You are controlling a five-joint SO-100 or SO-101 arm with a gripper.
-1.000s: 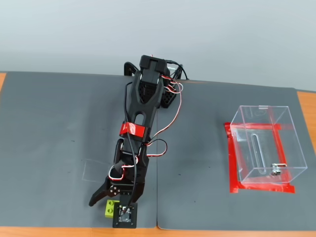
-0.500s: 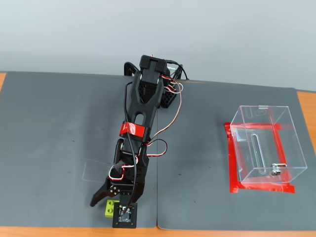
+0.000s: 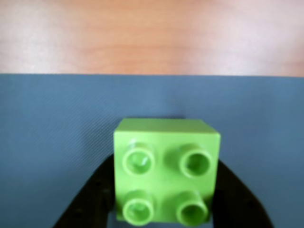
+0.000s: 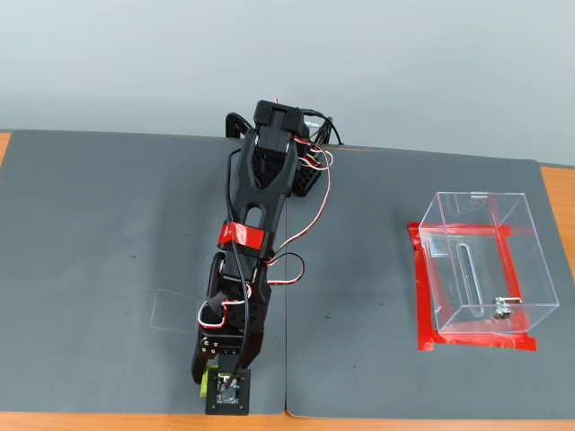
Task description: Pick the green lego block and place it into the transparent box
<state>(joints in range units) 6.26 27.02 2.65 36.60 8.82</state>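
Two mats cover the table; take them as your landmark. The transparent box (image 4: pixel 481 265) stands on red tape toward the right mat's right side in the fixed view, empty as far as you can see. The arm (image 4: pixel 256 233) reaches down to the left mat's near edge. The gripper (image 3: pixel 164 209) has its fingers clenched against both sides of the green lego block (image 3: pixel 166 171), studs up, at that near edge, well apart from the box. Judgement: grasp made; you have lift, carry and release left.
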